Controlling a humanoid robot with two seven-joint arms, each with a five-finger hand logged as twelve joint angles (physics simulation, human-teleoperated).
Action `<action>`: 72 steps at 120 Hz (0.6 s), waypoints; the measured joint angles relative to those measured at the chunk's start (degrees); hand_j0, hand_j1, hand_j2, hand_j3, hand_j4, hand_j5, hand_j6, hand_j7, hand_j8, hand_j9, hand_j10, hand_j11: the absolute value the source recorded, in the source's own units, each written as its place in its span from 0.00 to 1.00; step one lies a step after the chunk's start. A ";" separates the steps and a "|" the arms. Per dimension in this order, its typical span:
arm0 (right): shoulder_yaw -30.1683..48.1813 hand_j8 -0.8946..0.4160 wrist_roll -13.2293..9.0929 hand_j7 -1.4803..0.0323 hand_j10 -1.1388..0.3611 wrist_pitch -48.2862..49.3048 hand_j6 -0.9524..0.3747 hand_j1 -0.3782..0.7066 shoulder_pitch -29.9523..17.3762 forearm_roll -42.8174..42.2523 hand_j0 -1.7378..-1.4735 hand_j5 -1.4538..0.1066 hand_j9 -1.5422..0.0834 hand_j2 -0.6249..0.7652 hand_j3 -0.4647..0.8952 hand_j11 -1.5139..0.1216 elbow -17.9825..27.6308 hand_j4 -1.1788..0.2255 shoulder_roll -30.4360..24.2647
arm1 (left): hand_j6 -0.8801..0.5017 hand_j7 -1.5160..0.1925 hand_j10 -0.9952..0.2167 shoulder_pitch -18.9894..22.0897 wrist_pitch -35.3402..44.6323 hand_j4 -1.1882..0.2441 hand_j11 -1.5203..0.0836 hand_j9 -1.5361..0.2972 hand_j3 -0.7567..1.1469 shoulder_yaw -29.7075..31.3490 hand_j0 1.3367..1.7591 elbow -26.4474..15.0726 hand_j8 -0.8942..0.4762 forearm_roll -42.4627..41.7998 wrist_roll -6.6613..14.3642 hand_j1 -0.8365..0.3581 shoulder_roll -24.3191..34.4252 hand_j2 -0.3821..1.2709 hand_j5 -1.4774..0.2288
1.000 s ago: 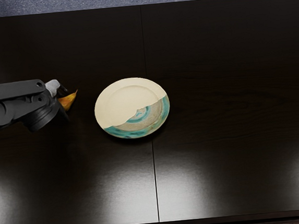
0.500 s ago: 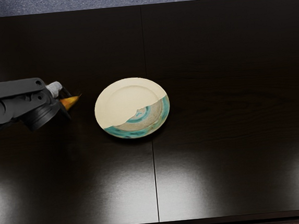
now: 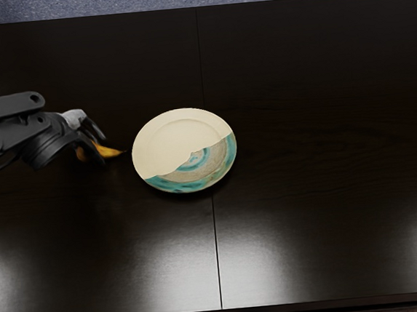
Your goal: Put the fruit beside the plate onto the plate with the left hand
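Left arm enters from the left edge, reaching across the dark surface (image 3: 308, 213) toward the middle. Left hand (image 3: 84, 137) sits just left of the plate (image 3: 170, 137), dark fingers curled down over the fruit (image 3: 107, 151). Orange-yellow shows on either side of a finger and pokes out as a thin tip to the right, so the hand reads as closed on it from above. Fruit is near the plate's left rim, apart from it, not yet over it. Cannot tell whether it is lifted or resting on the surface; the dark top hides any gap or shadow. Plate lies flat near centre, cream on its far-left half, teal-banded on the near right, nothing on it. The top-down grip likely suits a short carry rightward, with the plate's low rim to clear before release. The fruit's narrow, tapering shape suggests it could pivot in the fingers. Right arm is out of view.
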 joint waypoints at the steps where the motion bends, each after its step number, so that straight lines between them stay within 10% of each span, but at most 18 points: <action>1: 0.00 0.68 0.00 0.97 0.75 0.00 0.71 0.04 0.00 0.00 0.30 0.92 0.94 0.45 0.34 0.92 0.00 0.83 0.00 | 0.19 0.25 0.31 0.00 0.01 0.26 0.25 0.27 0.40 -0.05 0.74 0.00 0.30 0.01 -0.01 0.42 0.12 0.54 0.21; 39: 0.00 0.68 -0.02 0.97 0.75 -0.01 0.71 0.04 0.00 0.00 0.30 0.92 0.94 0.45 0.34 0.92 0.00 0.83 0.00 | 0.21 0.23 0.34 1.02 -0.34 0.24 0.23 0.24 0.40 -5.96 0.74 0.00 0.34 -0.37 -0.10 0.40 6.88 0.52 0.20; 72: 0.00 0.68 -0.01 0.97 0.75 -0.02 0.71 0.04 0.00 0.00 0.30 0.92 0.94 0.45 0.34 0.92 0.00 0.83 0.00 | 0.18 0.24 0.32 7.17 -17.28 0.23 0.22 0.22 0.40 -29.17 0.74 0.01 0.33 -5.61 -0.12 0.43 13.38 0.50 0.20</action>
